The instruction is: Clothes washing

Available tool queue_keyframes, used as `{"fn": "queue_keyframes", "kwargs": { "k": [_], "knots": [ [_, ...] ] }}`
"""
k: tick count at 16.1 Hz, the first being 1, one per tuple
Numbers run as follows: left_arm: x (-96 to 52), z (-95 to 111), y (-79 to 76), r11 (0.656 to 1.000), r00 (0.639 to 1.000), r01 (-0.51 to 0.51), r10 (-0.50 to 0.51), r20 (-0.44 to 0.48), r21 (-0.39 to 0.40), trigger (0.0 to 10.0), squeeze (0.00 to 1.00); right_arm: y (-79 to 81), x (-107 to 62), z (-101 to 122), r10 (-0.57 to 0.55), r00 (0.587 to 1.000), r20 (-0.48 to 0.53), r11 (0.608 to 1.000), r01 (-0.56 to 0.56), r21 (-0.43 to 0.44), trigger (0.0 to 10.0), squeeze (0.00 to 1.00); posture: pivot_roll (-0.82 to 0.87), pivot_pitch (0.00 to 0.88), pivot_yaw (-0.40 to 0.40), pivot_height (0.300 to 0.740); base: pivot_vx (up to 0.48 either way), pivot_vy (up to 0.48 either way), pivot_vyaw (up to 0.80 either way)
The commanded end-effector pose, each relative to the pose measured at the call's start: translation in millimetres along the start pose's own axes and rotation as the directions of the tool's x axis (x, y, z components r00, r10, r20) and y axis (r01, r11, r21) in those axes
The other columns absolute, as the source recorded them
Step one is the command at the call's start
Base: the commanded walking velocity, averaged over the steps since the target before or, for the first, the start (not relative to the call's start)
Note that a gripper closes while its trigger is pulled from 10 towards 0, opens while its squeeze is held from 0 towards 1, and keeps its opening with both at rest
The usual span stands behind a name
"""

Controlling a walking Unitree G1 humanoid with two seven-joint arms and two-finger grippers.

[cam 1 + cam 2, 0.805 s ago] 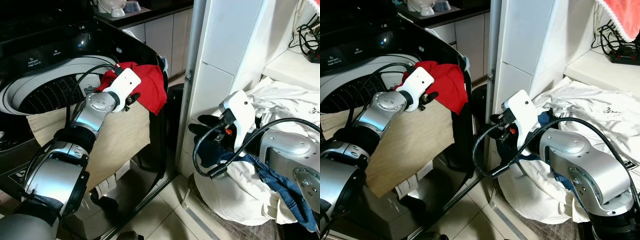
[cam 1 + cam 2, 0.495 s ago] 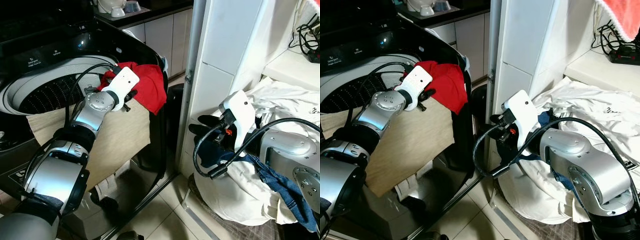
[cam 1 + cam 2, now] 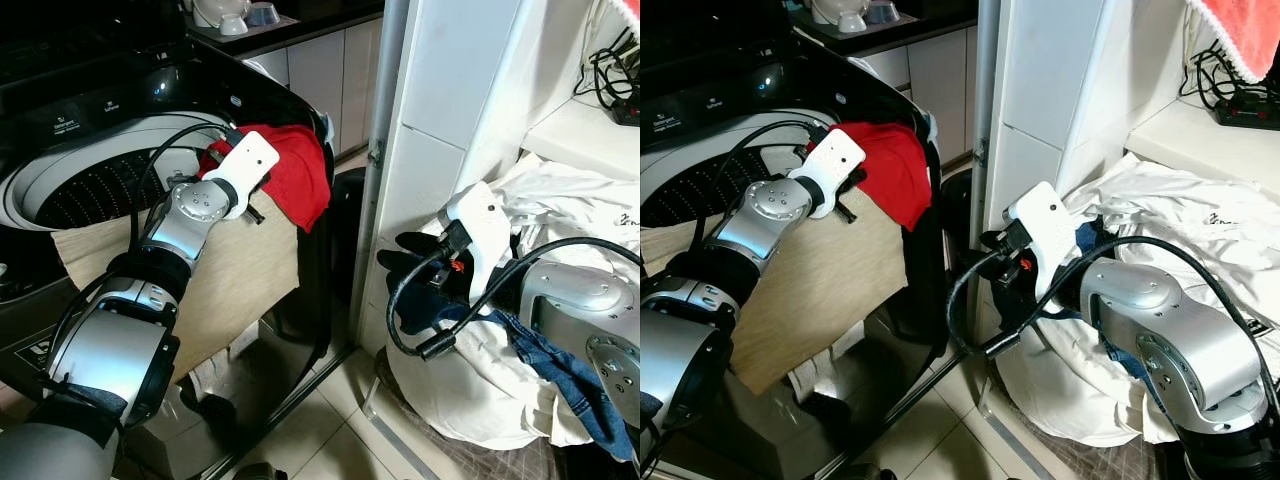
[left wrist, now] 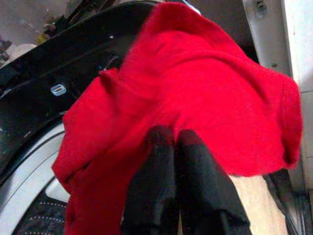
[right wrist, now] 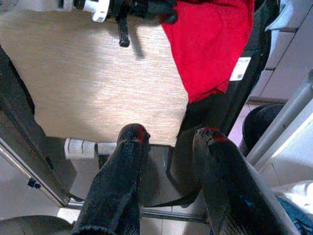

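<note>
One red garment (image 3: 295,175) draped over the washing machine (image 3: 150,85) right rim; left claw (image 4: 168,142), pinched shut on it, has drawn slightly toward the drum, starting loading. Right claw (image 5: 168,142) hangs spread, empty, beside the white laundry pile (image 3: 1180,215).

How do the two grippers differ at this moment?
The left gripper has its jaws closed on the red garment at the washing machine rim; the right gripper has its jaws apart and holds nothing. The left is raised by the drum, the right lower, by the laundry pile. Both have black fingers.
</note>
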State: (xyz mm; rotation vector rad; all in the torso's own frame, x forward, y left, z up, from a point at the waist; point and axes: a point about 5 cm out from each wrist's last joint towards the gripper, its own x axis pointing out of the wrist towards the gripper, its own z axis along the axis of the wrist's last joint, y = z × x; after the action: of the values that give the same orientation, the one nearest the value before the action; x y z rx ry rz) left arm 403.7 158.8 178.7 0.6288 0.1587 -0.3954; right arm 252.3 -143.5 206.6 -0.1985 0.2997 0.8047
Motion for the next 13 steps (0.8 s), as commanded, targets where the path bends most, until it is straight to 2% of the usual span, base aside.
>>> {"fn": "queue_keyframes", "kwargs": {
  "k": [1,3,4,5,6,7,8,9,10,11,12,13],
  "knots": [
    [-1.5,2.4,10.2,0.999,0.999,-0.039,0.039,-0.006,0.015,0.0,0.0,2.6,-1.2,2.3,0.005,1.0,0.009,1.0,-0.005,-0.025,10.0,0.0,-0.12,0.0,0.073,0.74,0.0,0.0,0.0],
    [-2.5,4.0,14.6,0.998,0.998,-0.065,0.065,0.004,0.019,0.0,0.0,1.9,-1.3,2.3,0.002,1.0,0.008,1.0,-0.001,-0.027,10.0,0.0,-0.12,0.0,0.072,0.74,0.0,0.0,0.0],
    [-4.3,7.7,22.4,0.994,0.994,-0.106,0.106,0.02,0.023,0.0,0.0,1.4,-1.6,2.4,-0.002,1.0,0.008,1.0,0.002,-0.029,10.0,0.0,-0.12,0.0,0.073,0.74,0.0,0.0,0.0],
    [-6.9,12.0,32.8,0.987,0.987,-0.161,0.16,0.036,0.024,0.0,0.0,0.9,-1.9,2.5,-0.005,1.0,0.009,1.0,0.006,-0.031,10.0,0.0,-0.12,0.0,0.073,0.74,0.0,0.0,0.0],
    [-13.9,18.9,54.8,0.961,0.96,-0.274,0.272,0.057,0.024,0.0,0.0,0.4,-2.2,2.6,-0.009,1.0,0.008,0.999,0.009,-0.032,10.0,0.0,-0.12,0.0,0.073,0.74,0.0,0.0,0.0],
    [-18.3,22.1,66.1,0.943,0.942,-0.331,0.328,0.068,0.025,0.0,0.0,0.4,-2.3,2.6,-0.009,1.0,0.008,0.999,0.009,-0.032,10.0,0.0,-0.12,0.0,0.073,0.74,0.0,0.0,0.0],
    [-32.6,31.5,96.1,0.874,0.87,-0.486,0.481,0.109,0.023,0.0,0.0,0.4,-2.3,2.8,-0.009,1.0,0.009,0.999,0.009,-0.033,10.0,0.0,-0.12,0.0,0.073,0.74,0.0,0.0,0.0],
    [-48.7,39.9,121.9,0.786,0.779,-0.618,0.608,0.155,0.02,0.0,0.0,0.4,-2.3,3.1,-0.008,1.0,0.01,0.999,0.008,-0.034,10.0,0.0,-0.12,0.0,0.073,0.74,0.0,0.0,0.0],
    [-62.3,44.0,140.6,0.725,0.72,-0.687,0.671,0.178,0.045,0.0,0.0,0.6,-2.2,3.2,-0.007,1.0,0.011,0.999,0.007,-0.034,10.0,0.0,-0.12,0.0,0.073,0.74,0.0,0.0,0.0],
    [-64.4,41.3,144.4,0.735,0.736,-0.674,0.66,0.153,0.074,0.0,0.0,0.8,-2.0,3.1,-0.006,1.0,0.011,0.999,0.006,-0.033,10.0,0.0,-0.12,0.0,0.071,0.74,0.0,0.0,0.0],
    [-61.1,23.3,140.5,0.795,0.804,-0.592,0.593,0.036,0.133,4.3,0.0,2.0,-0.8,3.0,0.002,1.0,0.011,0.999,-0.001,-0.033,10.0,0.0,-0.11,0.0,0.07,0.74,0.0,0.0,0.0],
    [-58.9,14.2,135.8,0.829,0.835,-0.544,0.55,-0.009,0.133,10.0,0.0,2.7,-0.1,2.8,0.006,1.0,0.011,0.999,-0.006,-0.033,10.0,0.0,-0.11,0.0,0.068,0.74,0.0,0.0,0.0]
  ]
}}
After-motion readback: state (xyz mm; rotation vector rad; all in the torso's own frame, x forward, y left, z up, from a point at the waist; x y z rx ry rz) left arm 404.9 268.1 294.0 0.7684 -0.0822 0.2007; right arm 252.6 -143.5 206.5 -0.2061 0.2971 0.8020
